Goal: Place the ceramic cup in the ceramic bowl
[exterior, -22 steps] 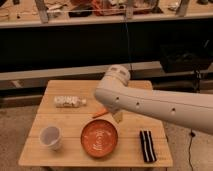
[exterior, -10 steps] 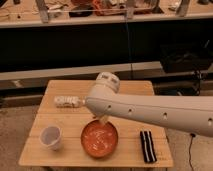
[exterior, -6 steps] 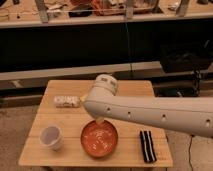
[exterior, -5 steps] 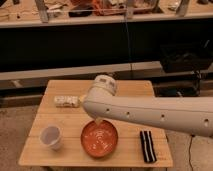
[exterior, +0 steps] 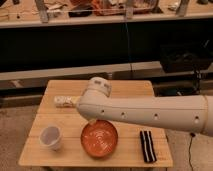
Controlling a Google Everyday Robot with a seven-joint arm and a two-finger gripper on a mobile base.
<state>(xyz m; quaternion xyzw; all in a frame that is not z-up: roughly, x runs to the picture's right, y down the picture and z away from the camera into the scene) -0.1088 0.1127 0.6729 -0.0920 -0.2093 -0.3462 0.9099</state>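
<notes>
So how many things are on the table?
4: white ceramic cup left, orange-red ceramic bowl centre, clear plastic bottle back-left, black striped bar right. The arm may hide more; its jaws hang by the bowl's rim.

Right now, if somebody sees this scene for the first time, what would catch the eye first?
The big white arm comes first, reaching in from the right across the wooden table, with its jaws mostly hidden behind its tip, near the far left rim of the ceramic bowl. Next is that orange-red bowl at the table's front centre, empty, and the ceramic cup standing upright, apart, to its left.
</notes>
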